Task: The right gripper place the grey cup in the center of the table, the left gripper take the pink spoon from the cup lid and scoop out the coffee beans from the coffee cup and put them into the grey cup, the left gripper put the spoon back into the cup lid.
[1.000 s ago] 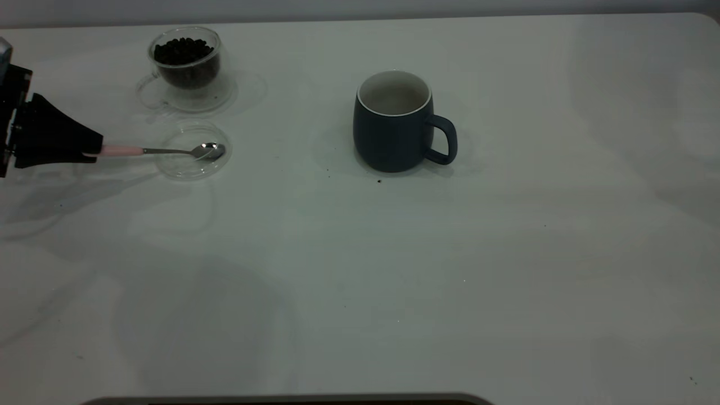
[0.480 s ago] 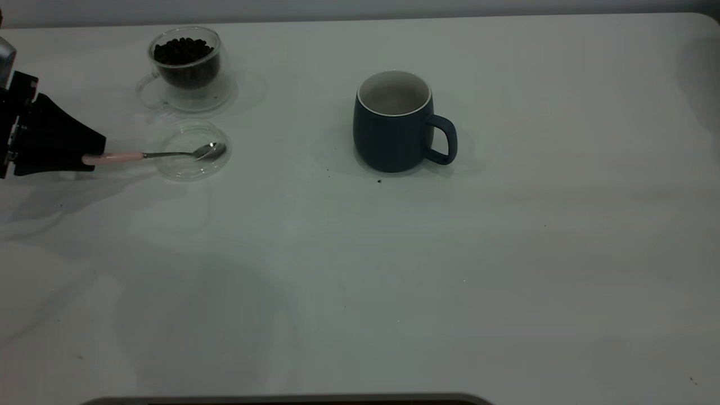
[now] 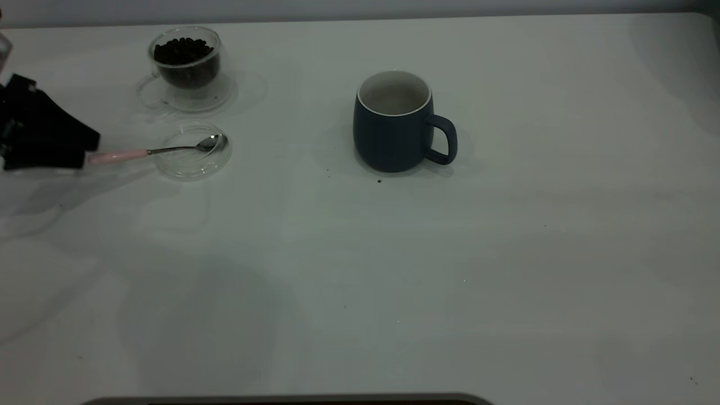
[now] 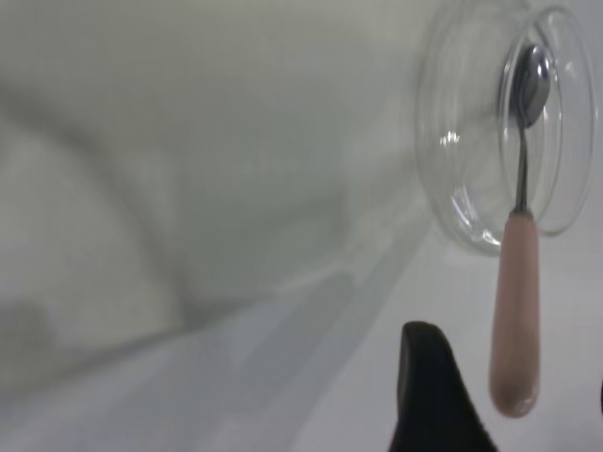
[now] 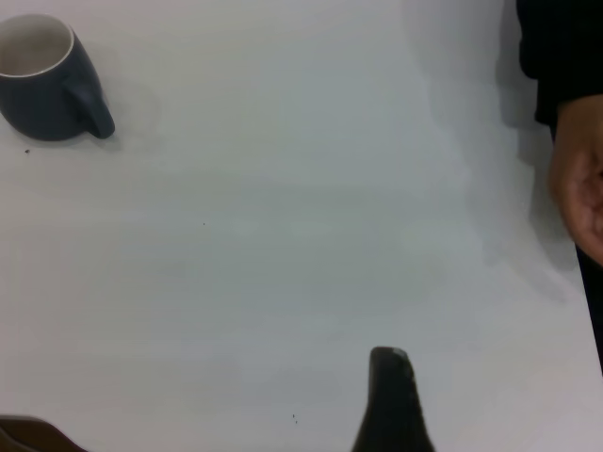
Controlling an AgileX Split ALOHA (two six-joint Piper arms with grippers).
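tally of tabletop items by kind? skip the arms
Cups: 2, the grey cup and the glass coffee cup holding beans
Lids: 1, the cup lid
Spoons: 1, the pink spoon, bowl on the lid
Total: 4, with the beans counted as contents.

I can read no text, label, brand, number or sign anywhere: the grey cup (image 3: 392, 129), the coffee cup (image 3: 186, 64), the cup lid (image 3: 193, 152), the pink spoon (image 3: 152, 151) and the bare tabletop (image 3: 394, 270) all carry no markings that I can make out.
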